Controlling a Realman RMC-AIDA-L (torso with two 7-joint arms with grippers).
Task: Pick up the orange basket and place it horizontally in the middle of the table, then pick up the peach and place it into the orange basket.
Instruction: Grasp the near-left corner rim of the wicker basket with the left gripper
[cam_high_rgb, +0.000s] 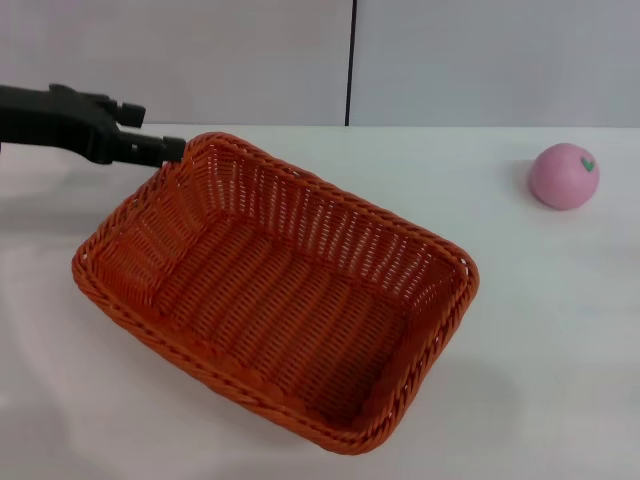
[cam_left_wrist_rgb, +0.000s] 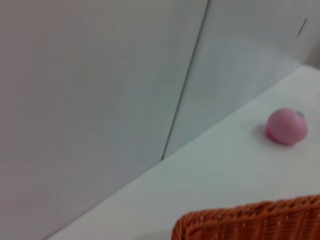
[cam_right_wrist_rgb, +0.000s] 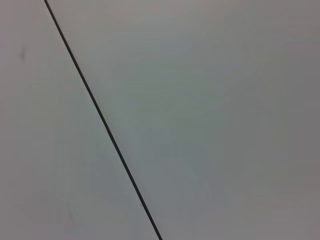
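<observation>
The orange basket (cam_high_rgb: 280, 300) fills the middle-left of the head view. It lies at a slant across the white table (cam_high_rgb: 560, 350), with a soft shadow under its near right side. My left gripper (cam_high_rgb: 175, 150) reaches in from the left and is open at the braided rim at the basket's far left corner. In the left wrist view a stretch of that rim (cam_left_wrist_rgb: 250, 220) shows, with the peach (cam_left_wrist_rgb: 286, 126) beyond it. The pink peach (cam_high_rgb: 564, 176) rests on the table at the far right, well apart from the basket. My right gripper is out of view.
A grey wall with a dark vertical seam (cam_high_rgb: 351, 60) stands behind the table's far edge. Bare tabletop lies between the basket and the peach. The right wrist view holds only wall and a seam line (cam_right_wrist_rgb: 102, 120).
</observation>
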